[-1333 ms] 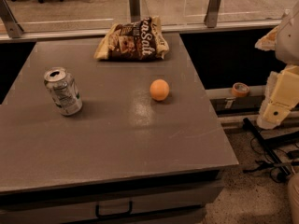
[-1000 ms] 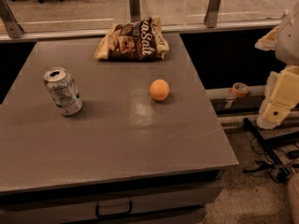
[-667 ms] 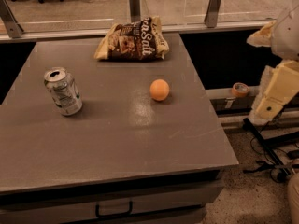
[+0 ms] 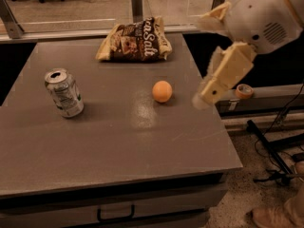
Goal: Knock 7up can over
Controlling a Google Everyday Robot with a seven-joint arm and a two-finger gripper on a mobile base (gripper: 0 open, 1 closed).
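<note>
Gripper (image 4: 205,93) hangs at the upper right of the frame, above the right edge of the table (image 4: 118,151) and touching nothing; whether it is wide or narrow I cannot tell, and it carries nothing that shows. The table is a broad, smooth grey top, so anything round that gets nudged would likely roll freely towards an edge. At the top centre lies the chip bag (image 4: 135,41), flat and well back from the line between arm and target. A high, looping approach could still brush it and drag it along. The 7up can (image 4: 64,93) stands upright at the left of the frame, well apart from the gripper and near the table's left edge. A hard shove from the right could send it over the side instead of only tipping it, while a low push near its base might slide it without toppling it. The orange ball (image 4: 162,91) sits near the middle, roughly between gripper and can, so a straight low sweep would probably hit the ball first and send it rolling. A tape roll (image 4: 244,90) rests on the ledge just below the arm, where a dropping arm might clip it.
</note>
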